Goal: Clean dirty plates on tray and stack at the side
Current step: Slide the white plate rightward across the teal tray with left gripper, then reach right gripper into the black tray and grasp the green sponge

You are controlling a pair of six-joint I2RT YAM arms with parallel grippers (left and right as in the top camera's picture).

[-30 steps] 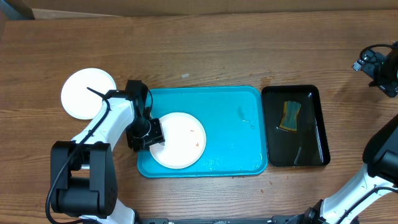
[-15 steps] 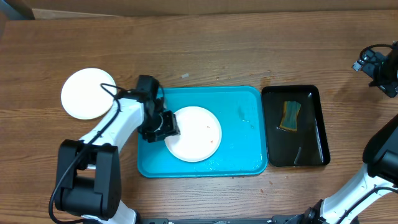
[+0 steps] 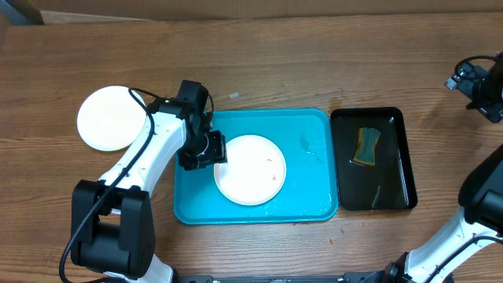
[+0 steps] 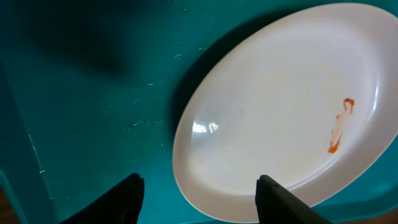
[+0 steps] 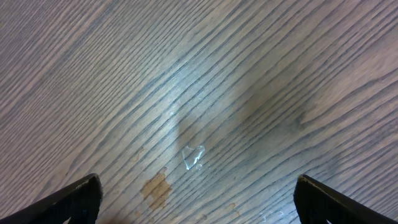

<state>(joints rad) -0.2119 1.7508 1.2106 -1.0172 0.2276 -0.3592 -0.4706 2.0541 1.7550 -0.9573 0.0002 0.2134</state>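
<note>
The left hand (image 4: 200,190) is released. Its two dark fingers stand apart at the near rim of a white plate (image 4: 280,106), one overlapping the rim and the other clear of it over the bare tray (image 4: 81,124). It grasps nothing. Only this wrist view makes plain an orange-brown smear (image 4: 339,127) on the plate's right side, which is a faint speck from overhead.

The overhead view adds the layout. The plate (image 3: 250,169) lies flat in the middle of the tray (image 3: 306,130), a little toward its left end, with the left hand (image 3: 206,149) at the plate's left edge. A second white plate (image 3: 112,118) rests on the surface (image 3: 275,63) left of the tray. Just right of the tray sits a black tray (image 3: 397,149) holding a yellow-green sponge (image 3: 366,146).

Farthest right of the tray, the right hand (image 3: 471,79) hangs over wood. Its own view shows its fingers spread wide, holding nothing, above grain marked by a shiny fleck (image 5: 194,155) and a tan stain (image 5: 155,188).
</note>
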